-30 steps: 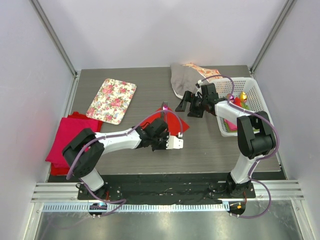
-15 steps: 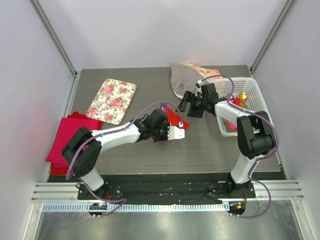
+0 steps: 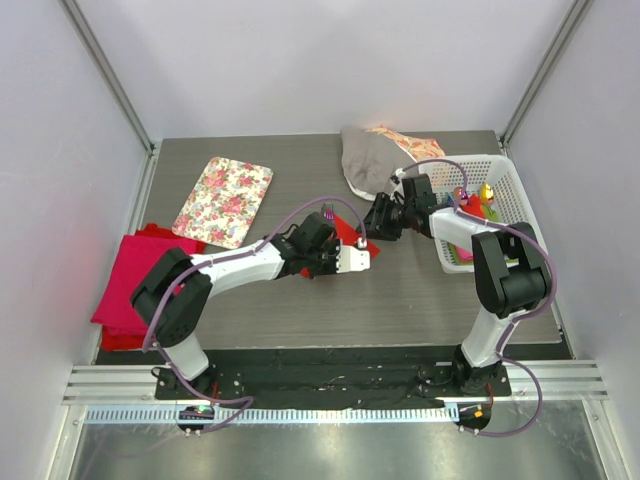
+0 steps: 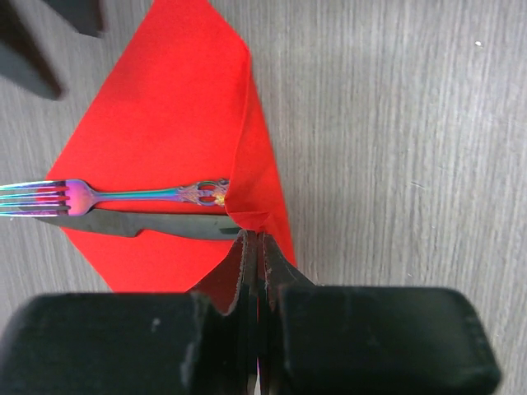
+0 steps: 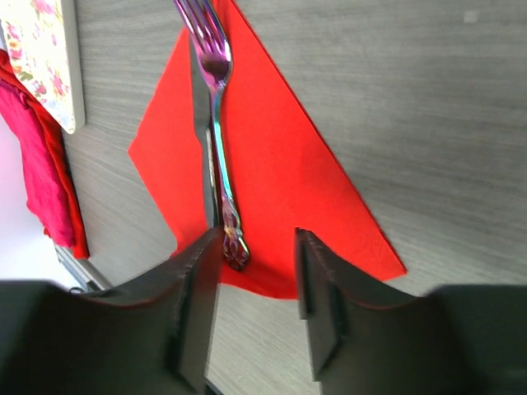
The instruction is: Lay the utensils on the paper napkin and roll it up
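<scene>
Fork [image 4: 140, 196] and knife [image 4: 165, 224] lie on the red paper napkin [image 4: 156, 115] on the bench [image 4: 395, 164]; the left gripper [image 4: 251, 240], jaws pinched on its folded corner, should roll low and tight while the right gripper [image 5: 259, 239], jaws half-parted by the napkin's right edge, steadies the handles.

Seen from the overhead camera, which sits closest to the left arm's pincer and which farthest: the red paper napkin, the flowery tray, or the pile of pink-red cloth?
1. Paper napkin: mid-table, its folded edge pinched in the left gripper itself.
2. Flowery tray: off to the left and farther back.
3. Cloth pile: at the table's left edge, clearly farthest.
</scene>
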Controlling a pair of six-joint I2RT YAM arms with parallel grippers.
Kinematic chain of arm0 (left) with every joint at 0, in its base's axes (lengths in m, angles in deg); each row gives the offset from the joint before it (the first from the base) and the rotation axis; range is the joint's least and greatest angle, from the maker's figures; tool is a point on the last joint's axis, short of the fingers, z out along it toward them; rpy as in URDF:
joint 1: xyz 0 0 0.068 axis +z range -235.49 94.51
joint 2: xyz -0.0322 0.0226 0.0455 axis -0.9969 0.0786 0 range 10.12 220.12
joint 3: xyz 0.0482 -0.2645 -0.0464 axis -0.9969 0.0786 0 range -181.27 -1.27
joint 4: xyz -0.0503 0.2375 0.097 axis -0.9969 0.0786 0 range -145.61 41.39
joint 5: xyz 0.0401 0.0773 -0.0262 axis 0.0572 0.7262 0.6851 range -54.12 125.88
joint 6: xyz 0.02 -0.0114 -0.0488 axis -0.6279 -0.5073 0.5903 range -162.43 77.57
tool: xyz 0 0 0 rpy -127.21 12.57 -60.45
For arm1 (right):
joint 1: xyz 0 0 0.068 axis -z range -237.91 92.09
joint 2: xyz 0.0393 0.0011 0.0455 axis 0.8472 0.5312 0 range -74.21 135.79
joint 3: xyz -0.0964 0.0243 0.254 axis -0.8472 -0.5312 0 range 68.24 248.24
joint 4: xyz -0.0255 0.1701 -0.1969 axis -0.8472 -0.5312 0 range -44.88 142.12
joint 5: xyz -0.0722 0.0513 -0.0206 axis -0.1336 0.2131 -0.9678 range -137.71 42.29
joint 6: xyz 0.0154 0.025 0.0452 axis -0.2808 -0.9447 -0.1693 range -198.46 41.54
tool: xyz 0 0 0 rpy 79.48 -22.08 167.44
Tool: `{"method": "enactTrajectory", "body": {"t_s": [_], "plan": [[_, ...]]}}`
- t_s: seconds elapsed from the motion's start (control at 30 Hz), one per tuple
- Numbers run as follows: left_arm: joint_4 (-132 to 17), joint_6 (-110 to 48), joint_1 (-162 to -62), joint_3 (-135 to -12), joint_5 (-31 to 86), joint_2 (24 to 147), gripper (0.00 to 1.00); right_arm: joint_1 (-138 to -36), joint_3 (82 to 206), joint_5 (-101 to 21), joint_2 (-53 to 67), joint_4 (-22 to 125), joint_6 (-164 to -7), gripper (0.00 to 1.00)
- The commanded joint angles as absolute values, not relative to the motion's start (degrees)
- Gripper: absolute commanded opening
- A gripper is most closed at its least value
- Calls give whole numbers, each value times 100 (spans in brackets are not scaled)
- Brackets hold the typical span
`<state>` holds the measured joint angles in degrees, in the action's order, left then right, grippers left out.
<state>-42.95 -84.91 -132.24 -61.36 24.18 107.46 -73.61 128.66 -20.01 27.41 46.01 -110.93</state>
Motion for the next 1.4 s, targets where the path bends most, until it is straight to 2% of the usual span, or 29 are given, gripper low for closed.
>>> {"method": "enactTrajectory", "body": {"t_s": [0.0,0.03,0.17,0.23,0.6,1.37], "plan": [[-4629,-8558,-13199,-6376,2515,10768,0,-7408,12695,-1705,2572,5035,-11370,44],[-4656,-8558,-13199,-6384,2524,10785,0,-7408,12660,-1669,2589,5114,-11397,40],[-4691,-8585,-13199,-6367,2524,10777,0,-7434,12572,-1572,2659,5185,-11502,38],[-4682,-8593,-13199,-6358,2525,10777,0,-7452,12581,-1546,2703,5185,-11529,33],[-4902,-8549,-13164,-6305,2613,10759,0,-7681,12546,-1510,2897,5018,-11414,19],[-5851,-8215,-12997,-6006,3016,11066,1,-7742,12388,-1300,2677,4904,-11397,17]]}}
